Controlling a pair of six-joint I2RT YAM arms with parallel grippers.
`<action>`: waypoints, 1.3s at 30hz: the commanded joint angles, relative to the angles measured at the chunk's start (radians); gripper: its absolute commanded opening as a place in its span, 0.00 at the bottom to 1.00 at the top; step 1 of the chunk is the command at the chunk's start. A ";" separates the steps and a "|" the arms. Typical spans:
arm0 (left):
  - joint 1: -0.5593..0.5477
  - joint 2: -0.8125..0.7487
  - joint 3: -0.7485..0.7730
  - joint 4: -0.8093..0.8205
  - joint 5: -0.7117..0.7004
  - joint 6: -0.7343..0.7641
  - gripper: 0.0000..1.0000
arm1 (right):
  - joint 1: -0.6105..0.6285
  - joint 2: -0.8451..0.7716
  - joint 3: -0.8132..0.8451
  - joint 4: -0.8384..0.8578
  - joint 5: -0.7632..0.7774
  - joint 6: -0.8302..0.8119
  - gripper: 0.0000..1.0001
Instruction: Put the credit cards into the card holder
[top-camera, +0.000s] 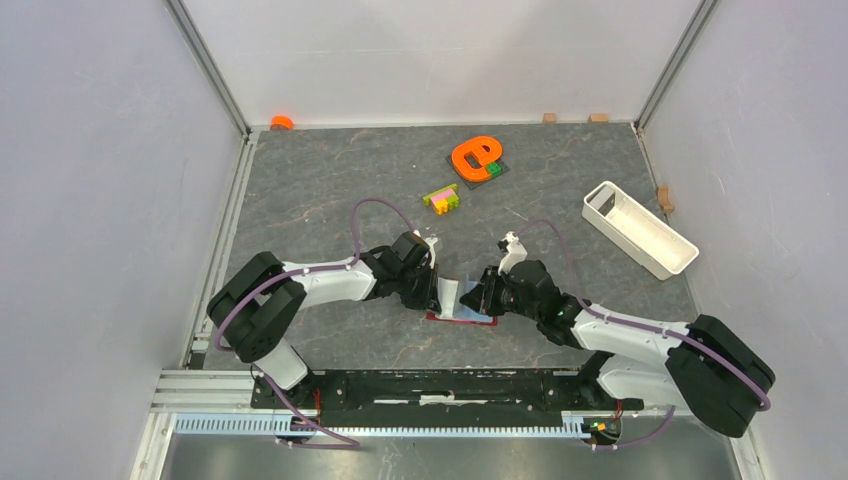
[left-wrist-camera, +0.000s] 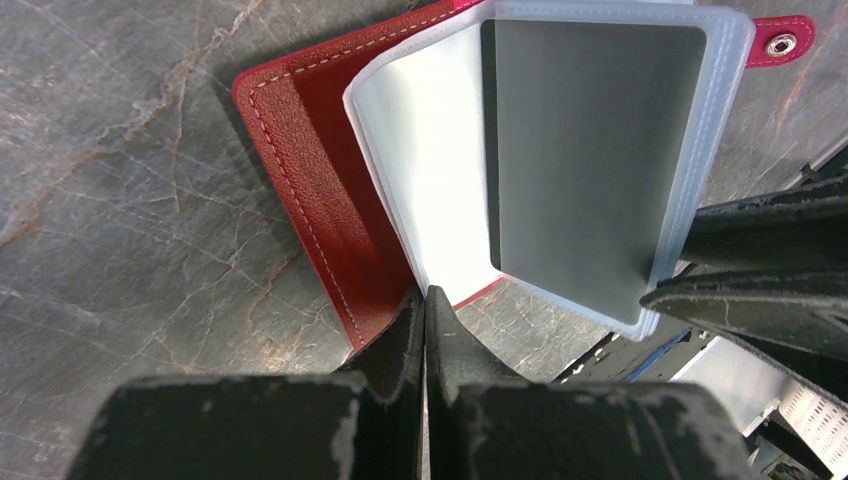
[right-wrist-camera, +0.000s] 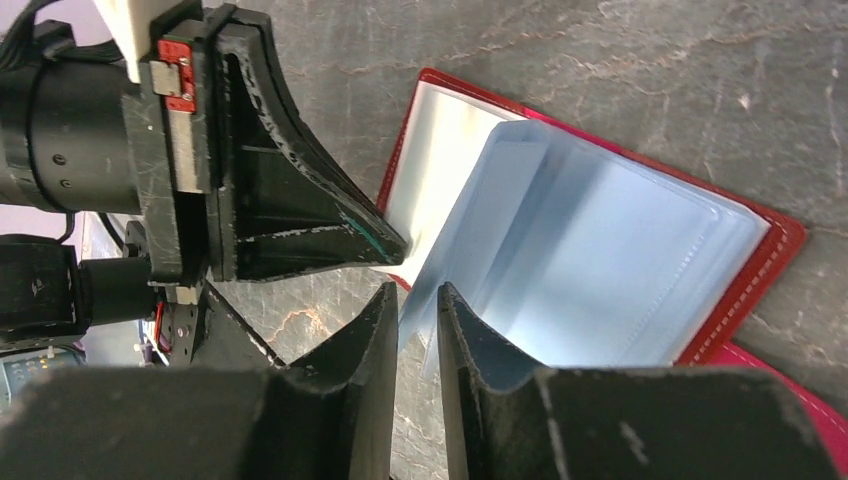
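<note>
The card holder (top-camera: 447, 294) lies open on the grey table between both arms: red cover (left-wrist-camera: 320, 170), light-blue clear sleeves (right-wrist-camera: 600, 250). My left gripper (left-wrist-camera: 425, 298) is shut, its tips on the near edge of the left white page; its fingers (right-wrist-camera: 300, 220) also show in the right wrist view. My right gripper (right-wrist-camera: 412, 295) has its jaws narrowly apart around raised sleeves. A flat dark-grey rectangle (left-wrist-camera: 590, 150) fills that raised sleeve; I cannot tell whether it is a card. No loose credit cards are in view.
A white oblong tray (top-camera: 640, 230) stands at the right. An orange e-shaped piece (top-camera: 475, 157) and toy bricks (top-camera: 441, 198) lie behind the arms. A small orange thing (top-camera: 282, 122) and wooden blocks (top-camera: 549, 117) sit by the back wall.
</note>
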 joint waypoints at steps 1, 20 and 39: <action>-0.006 0.019 -0.008 0.020 0.028 -0.026 0.02 | 0.013 0.030 0.057 0.052 -0.021 -0.039 0.26; -0.006 0.026 -0.012 0.027 0.026 -0.026 0.02 | 0.024 0.063 0.041 0.136 -0.047 -0.040 0.22; 0.007 -0.106 -0.006 -0.118 -0.063 0.030 0.34 | 0.024 -0.041 0.145 -0.222 0.135 -0.156 0.29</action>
